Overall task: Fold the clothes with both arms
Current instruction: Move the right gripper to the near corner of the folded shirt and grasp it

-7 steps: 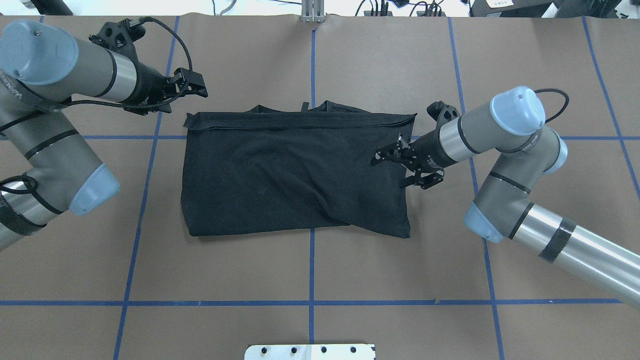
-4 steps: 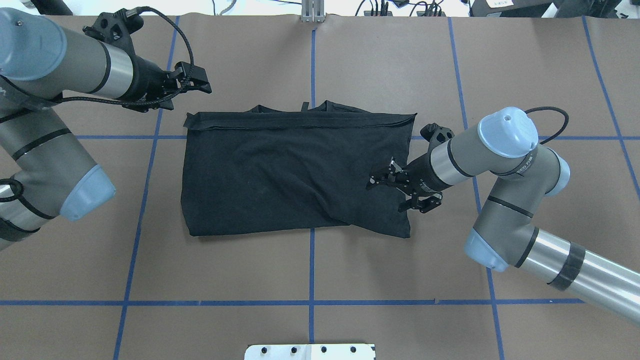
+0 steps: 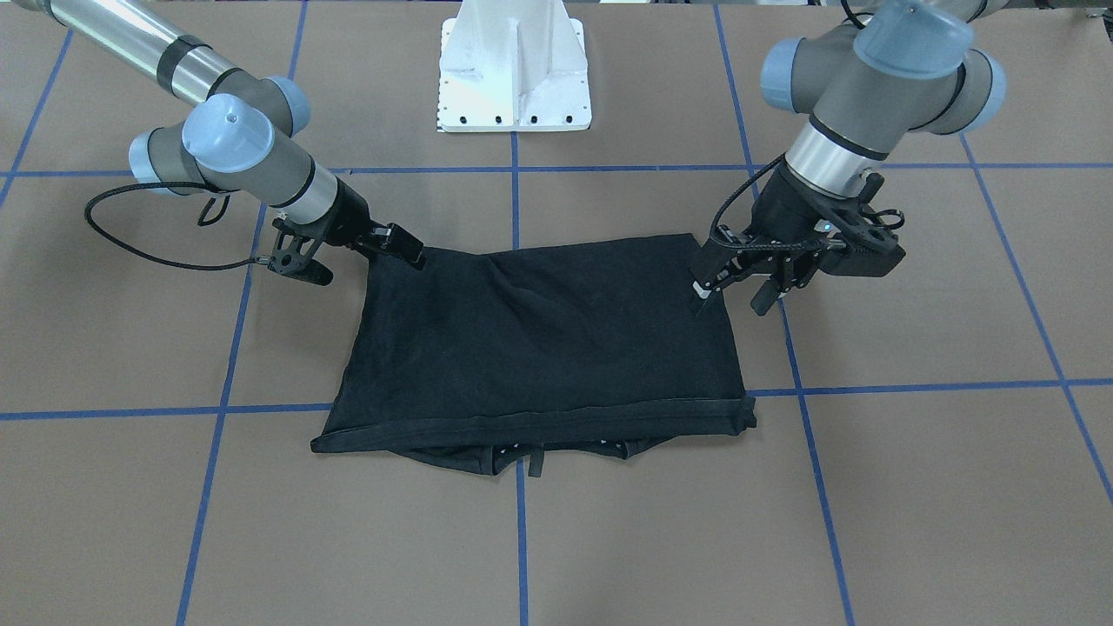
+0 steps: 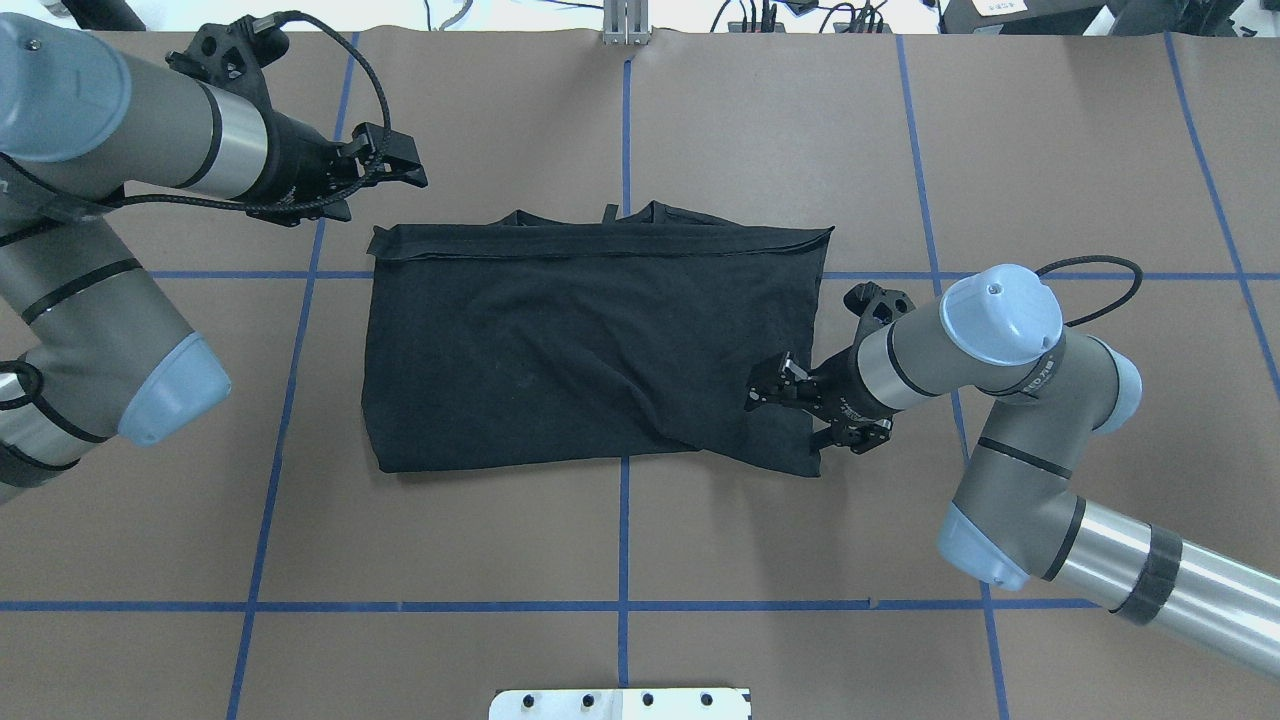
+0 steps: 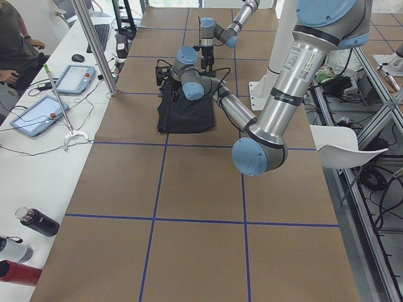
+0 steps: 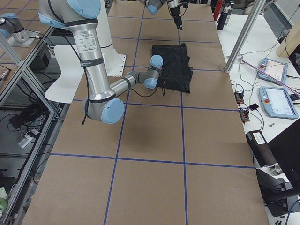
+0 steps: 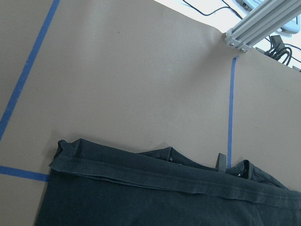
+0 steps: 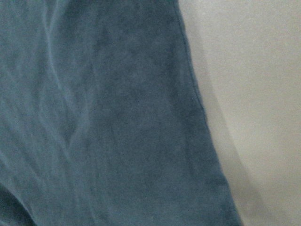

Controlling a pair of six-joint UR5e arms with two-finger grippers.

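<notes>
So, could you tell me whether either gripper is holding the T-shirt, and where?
Nothing looks held: right gripper open at the T-shirt edge, left gripper open off it.

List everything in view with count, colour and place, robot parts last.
T-shirt: 1, black, folded flat at the table's centre.
table: 1, brown cover with a blue tape grid.
pedestal base: 1, white, on the table's robot side.
side bench: 1, white, along the table's far side.
tablets: 2, grey, on the side bench.
bottles: 3, black, white and red, at one end of the side bench.
person: 1, dark top, at the side bench.
arms: 2, grey with light-blue caps, one on each side of the T-shirt.
left gripper: 1, black, open, by the T-shirt's left edge.
right gripper: 1, black, looks open, at the T-shirt's right near corner.
</notes>
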